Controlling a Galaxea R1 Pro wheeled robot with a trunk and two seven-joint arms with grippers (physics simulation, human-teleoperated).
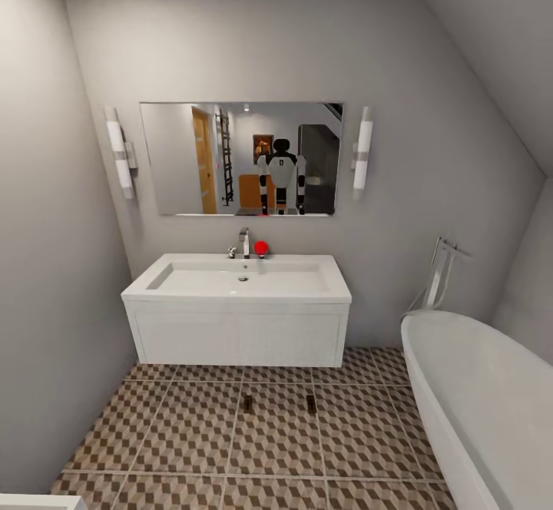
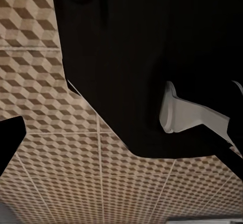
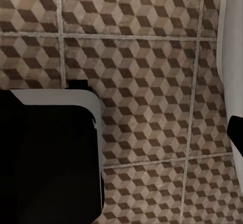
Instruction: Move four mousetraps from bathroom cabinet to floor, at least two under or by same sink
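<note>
Open bathroom floor (image 1: 192, 441) before the sink (image 1: 238, 306); bathtub (image 1: 491, 410) crowds the right; two mousetraps (image 1: 247, 403) lie midway.

Pretty clearly a home bathroom: a white sink (image 1: 238, 283) is mounted under a wall mirror (image 1: 240, 159), a bathtub (image 1: 480, 395) is seen alongside, cube-patterned floor tiles (image 1: 192, 441) throughout.

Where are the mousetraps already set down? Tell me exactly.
In the head view, two mousetraps lie flat on the bathroom floor, side by side but apart, just in front of the sink vanity, left of the bathtub.
</note>
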